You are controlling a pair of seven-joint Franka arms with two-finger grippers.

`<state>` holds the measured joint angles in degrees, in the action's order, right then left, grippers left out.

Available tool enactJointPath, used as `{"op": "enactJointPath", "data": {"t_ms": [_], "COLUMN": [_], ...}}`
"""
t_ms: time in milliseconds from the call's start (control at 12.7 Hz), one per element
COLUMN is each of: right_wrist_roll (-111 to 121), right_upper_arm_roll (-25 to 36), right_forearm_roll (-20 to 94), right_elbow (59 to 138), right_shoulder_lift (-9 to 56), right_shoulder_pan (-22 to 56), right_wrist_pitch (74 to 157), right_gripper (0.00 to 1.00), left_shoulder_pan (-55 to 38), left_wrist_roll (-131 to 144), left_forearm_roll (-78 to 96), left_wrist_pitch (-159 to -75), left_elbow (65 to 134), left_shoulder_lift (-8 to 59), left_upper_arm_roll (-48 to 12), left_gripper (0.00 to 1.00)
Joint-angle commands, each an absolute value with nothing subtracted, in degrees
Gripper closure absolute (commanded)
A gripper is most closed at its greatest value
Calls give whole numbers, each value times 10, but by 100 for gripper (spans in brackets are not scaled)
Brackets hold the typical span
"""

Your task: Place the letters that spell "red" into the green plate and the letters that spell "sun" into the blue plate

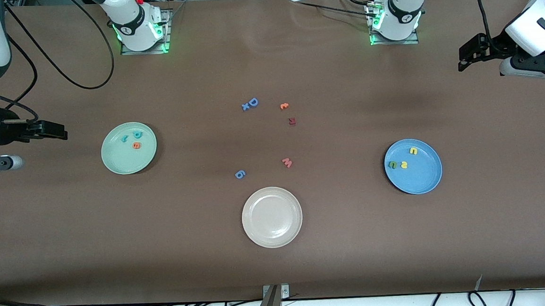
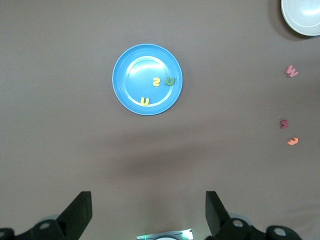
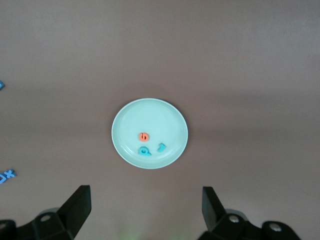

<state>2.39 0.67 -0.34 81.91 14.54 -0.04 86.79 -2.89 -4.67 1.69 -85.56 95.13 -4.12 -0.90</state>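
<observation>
On the green plate (image 1: 112, 158), toward the right arm's end of the table, lie the teal r (image 1: 124, 139), the teal d (image 1: 137, 134) and the orange e (image 1: 136, 145), close together on the part of the plate farther from the front camera. On the blue plate (image 1: 421, 179), toward the left arm's end, sit the yellow s (image 1: 404, 165) with the green arch (image 1: 392, 165) just beside it and the yellow arch (image 1: 413, 150) a little apart. Both words look sorted, so the task reads as done or nearly so.

Between the plates, the leftovers stay on the bare table because neither word needs them: the blue D (image 1: 252, 102) with a small blue x (image 1: 245, 107) touching it, an orange letter (image 1: 284, 106), a dark red piece (image 1: 292, 121), the pink w (image 1: 287, 162) and a blue 6 (image 1: 239, 174). The white plate (image 1: 258, 229), nearest the front camera, holds nothing.

Each arm is pulled out to its own end of the table, likely to leave the plates in plain sight. The right gripper (image 1: 58, 133) hangs at the table's edge past the green plate, fingers apart and empty; its wrist view looks straight down on that plate. The left gripper (image 1: 467, 56) is likewise raised at its end, fingers spread with nothing between them, its camera looking down at the blue plate. Both appear to be waiting.
</observation>
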Motion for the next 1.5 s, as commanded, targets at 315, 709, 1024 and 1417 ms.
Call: {"op": "enactJointPath", "data": {"t_ms": [315,709,1024,1417], "right_wrist_roll": [18,18,18,16], "right_upper_arm_roll": [-75,-73,-64,-65], "right_forearm_roll": [-27,-27,-37,-40], "right_elbow": [867,866,865,859], "right_shoulder_lift": [107,108,109,112], "right_shoulder_pan": [-67,-67,-67,-66], "right_wrist_pitch": [897,893,893,896], "right_gripper": [1,0,0,0], "left_shoulder_pan": [-2,5,5,2], "left_wrist_roll": [-59,-59,-55,-56], "left_forearm_roll": [11,11,11,11], "left_wrist_pitch": [-871,-872,-873,-869], "left_elbow": [966,963,961,947], "left_shoulder_lift": [-53,-50,-47,-36], "left_upper_arm_roll": [-24,-26,-26,-27], "left_gripper": [0,0,0,0]}}
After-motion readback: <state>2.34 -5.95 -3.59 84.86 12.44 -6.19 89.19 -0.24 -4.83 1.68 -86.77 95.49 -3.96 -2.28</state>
